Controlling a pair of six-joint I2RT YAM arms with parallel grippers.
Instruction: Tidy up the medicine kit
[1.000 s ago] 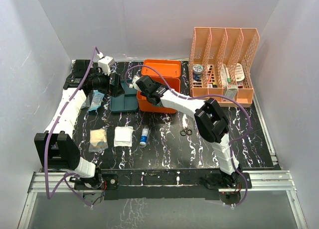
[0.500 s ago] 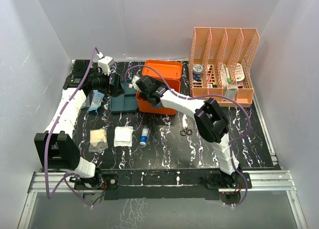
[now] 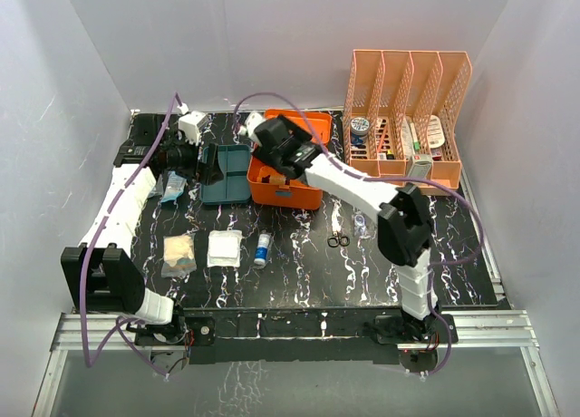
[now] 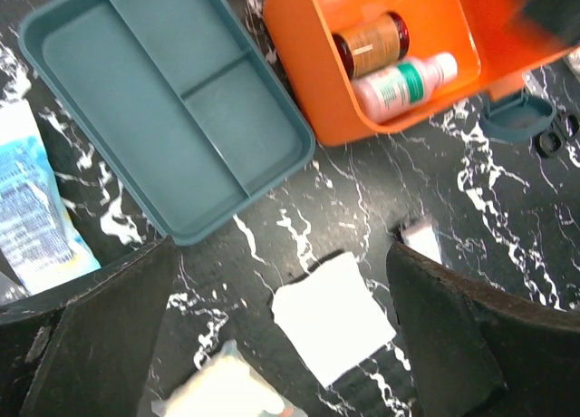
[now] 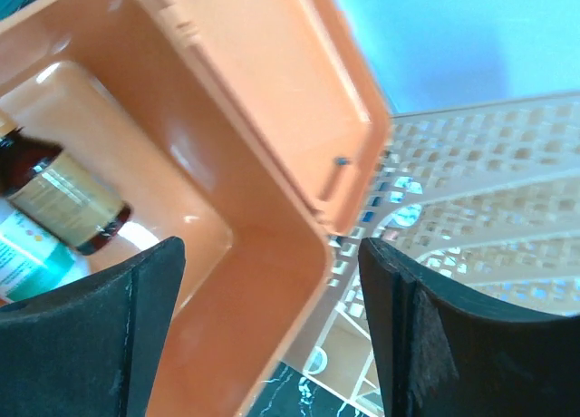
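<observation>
R grip [image 5: 270, 247]: I see jaws apart, empty, over kit [image 3: 288, 196], upper centre | L grip [image 4: 281, 249]: wide apart, empty | tray [image 4: 172, 100] out, upper left, just beside kit | brown bottle [image 4: 370, 43] + white bottle [image 4: 403, 83] inside kit

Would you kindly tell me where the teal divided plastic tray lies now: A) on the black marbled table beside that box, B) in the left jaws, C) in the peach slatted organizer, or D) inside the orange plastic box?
A: the teal divided plastic tray lies flat on the black marbled table, just beside the orange plastic box, with nothing gripping it.
</observation>
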